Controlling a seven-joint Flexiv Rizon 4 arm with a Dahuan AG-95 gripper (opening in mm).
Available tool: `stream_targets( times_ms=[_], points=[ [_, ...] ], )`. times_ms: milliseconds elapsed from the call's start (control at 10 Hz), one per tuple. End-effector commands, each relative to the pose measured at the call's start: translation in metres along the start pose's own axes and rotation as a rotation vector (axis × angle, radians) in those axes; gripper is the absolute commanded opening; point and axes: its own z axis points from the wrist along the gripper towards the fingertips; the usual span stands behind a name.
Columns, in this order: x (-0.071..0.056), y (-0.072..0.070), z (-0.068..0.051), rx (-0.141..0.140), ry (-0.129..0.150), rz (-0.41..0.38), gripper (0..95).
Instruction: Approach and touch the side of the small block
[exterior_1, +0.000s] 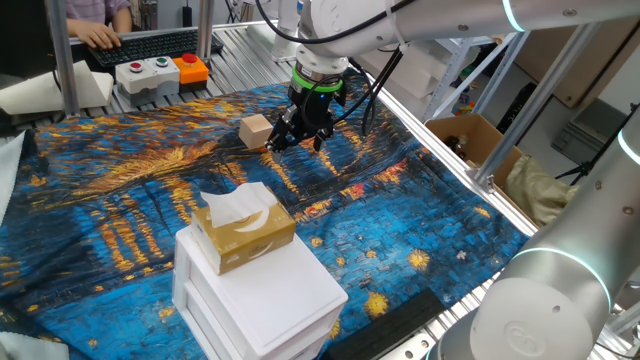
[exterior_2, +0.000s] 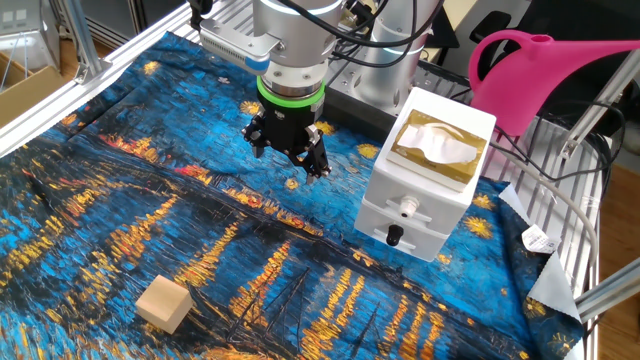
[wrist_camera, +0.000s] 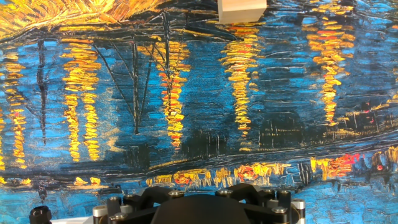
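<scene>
On the starry-night cloth we see the small block well apart from our gripper, which is wide open, toward the table edge opposite the drawer unit.

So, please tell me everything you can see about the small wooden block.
The small block is a plain light-tan cube that looks like unpainted wood, with no marks. It rests flat on the blue and gold painted cloth, whole and upright. Nothing else touches it: the gripper hangs above the cloth, clearly apart from it. In the hand view only its lower part shows, at the top edge.
</scene>
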Motion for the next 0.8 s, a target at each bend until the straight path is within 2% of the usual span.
stream_targets(
  times_ms=[100, 200, 300, 800],
  points=[
    [0.0001, 0.0000, -0.0001, 0.000, 0.000, 0.000, 95.0],
    [0.0001, 0.0000, 0.0000, -0.005, -0.024, 0.125, 19.0],
    [0.0000, 0.0001, 0.0004, -0.018, -0.023, 0.125, 19.0],
    [-0.0005, 0.0007, 0.0018, -0.035, -0.022, 0.126, 19.0]
  ],
)
